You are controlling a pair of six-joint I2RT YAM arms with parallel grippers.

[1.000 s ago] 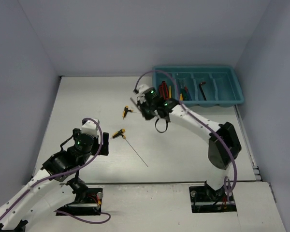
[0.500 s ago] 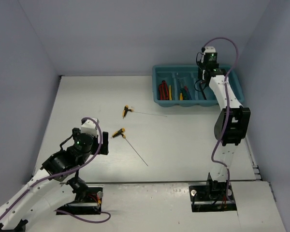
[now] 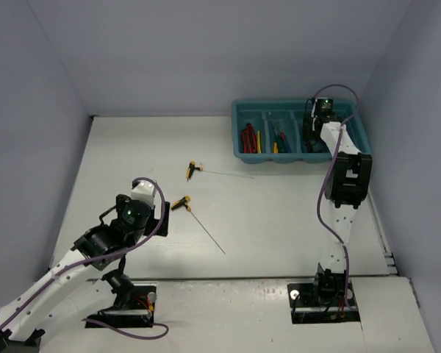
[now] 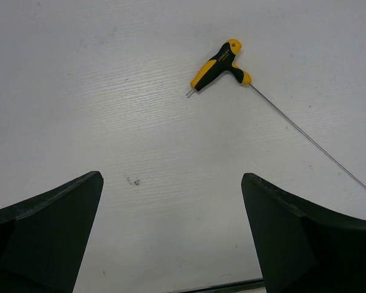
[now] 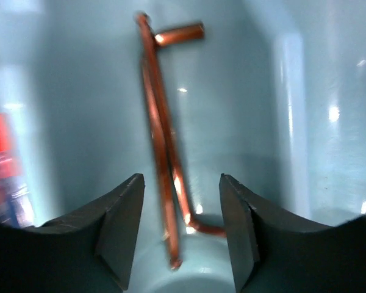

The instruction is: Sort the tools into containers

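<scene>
Over the far-right corner of the table, the right gripper (image 5: 180,201) hangs low inside the tray (image 3: 294,104), in what looks like the third slot from the left, though the arm hides most of that slot from above. Its jaws stand partly apart and clamp nothing. The hex keys (image 5: 161,152) lie flat on the slot floor right beneath them, two of them I think, the wrist picture being soft. That's a drop-off pose: low enough that the keys land lengthwise in their own lane, not bouncing across a divider. Next door the screwdrivers (image 3: 279,140) share one slot, and the pliers (image 3: 248,137) have the leftmost, so like sits with like. Two tools are left out on the table (image 3: 294,220). The left gripper (image 4: 171,244) hovers with jaws flung wide, holding nothing. The near T-handle (image 4: 219,64) is just ahead of its fingers, which looks like a line-up for the grab. The far T-handle (image 3: 193,170) lies further up, its shaft tip close to the tray.
</scene>
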